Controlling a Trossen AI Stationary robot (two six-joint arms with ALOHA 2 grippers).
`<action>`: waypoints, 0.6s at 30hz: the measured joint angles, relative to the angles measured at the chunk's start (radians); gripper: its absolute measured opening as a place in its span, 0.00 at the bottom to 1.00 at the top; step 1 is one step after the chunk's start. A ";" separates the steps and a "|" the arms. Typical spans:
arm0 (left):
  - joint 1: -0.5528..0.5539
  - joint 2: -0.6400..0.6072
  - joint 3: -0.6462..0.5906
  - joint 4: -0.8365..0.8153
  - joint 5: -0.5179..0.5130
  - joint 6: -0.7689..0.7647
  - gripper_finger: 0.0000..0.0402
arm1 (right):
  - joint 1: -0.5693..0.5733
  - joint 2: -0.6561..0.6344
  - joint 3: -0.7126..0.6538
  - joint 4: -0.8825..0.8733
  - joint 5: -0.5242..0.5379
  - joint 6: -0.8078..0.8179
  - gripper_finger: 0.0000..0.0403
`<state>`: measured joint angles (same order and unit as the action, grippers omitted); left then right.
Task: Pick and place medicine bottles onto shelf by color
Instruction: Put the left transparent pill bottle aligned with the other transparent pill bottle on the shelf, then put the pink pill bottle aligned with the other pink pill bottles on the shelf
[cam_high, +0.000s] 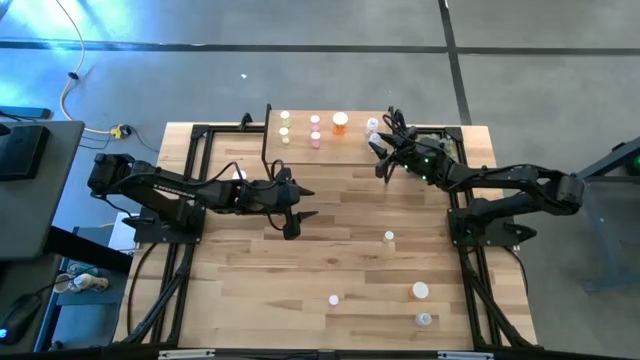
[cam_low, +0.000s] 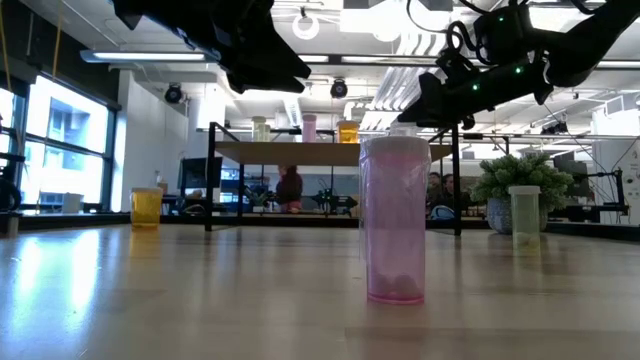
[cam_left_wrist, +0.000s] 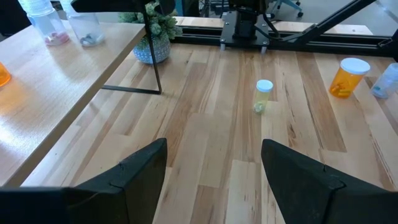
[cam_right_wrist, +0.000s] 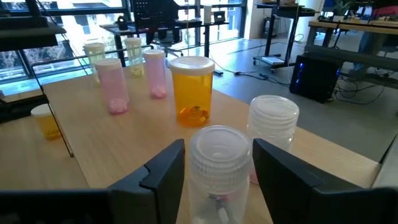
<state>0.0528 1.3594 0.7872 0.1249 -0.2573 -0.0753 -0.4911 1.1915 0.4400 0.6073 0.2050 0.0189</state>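
The right arm's fingers (cam_right_wrist: 217, 152) are seen parted to either side of a clear bottle (cam_right_wrist: 219, 186). A sliver of gap shows on one side, so the bottle is judged released rather than squeezed. This bottle stands upright on the shelf (cam_right_wrist: 87, 137), at its right end, with its white cap level with the fingertips. Its long axis is vertical and it sits directly between the two fingers. A withdrawal is therefore best made straight up or straight back along the fingers. Any sideways swing could knock it into the second clear bottle (cam_right_wrist: 273, 124) just beside it.

Further along the shelf the earlier colours are grouped: an orange bottle (cam_right_wrist: 193, 90), two pink bottles (cam_right_wrist: 112, 84) and two yellowish bottles (cam_right_wrist: 132, 50) towards the left end.

The left arm's fingers (cam_left_wrist: 214, 168) are held wide apart and empty above the middle of the worktop (cam_high: 250, 280). A small yellowish bottle (cam_left_wrist: 263, 94) stands upright ahead of them, towards the worktop's right edge. It lies about equally far from both arms. A wider orange bottle (cam_left_wrist: 349, 76) and one more bottle are left near the front right corner.
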 joint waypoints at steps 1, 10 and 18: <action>0.000 0.000 0.000 0.000 0.000 0.000 0.63 | 0.000 0.000 0.000 0.001 0.000 0.000 0.45; 0.000 0.000 0.000 -0.028 0.000 0.000 0.63 | 0.003 -0.062 -0.002 -0.012 0.000 0.000 0.45; 0.000 0.000 0.000 -0.055 0.000 0.000 0.63 | 0.023 -0.187 -0.002 -0.129 -0.033 0.000 0.45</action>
<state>0.0528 1.3594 0.7868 0.0697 -0.2575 -0.0751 -0.4679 1.0050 0.4385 0.4784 0.1721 0.0185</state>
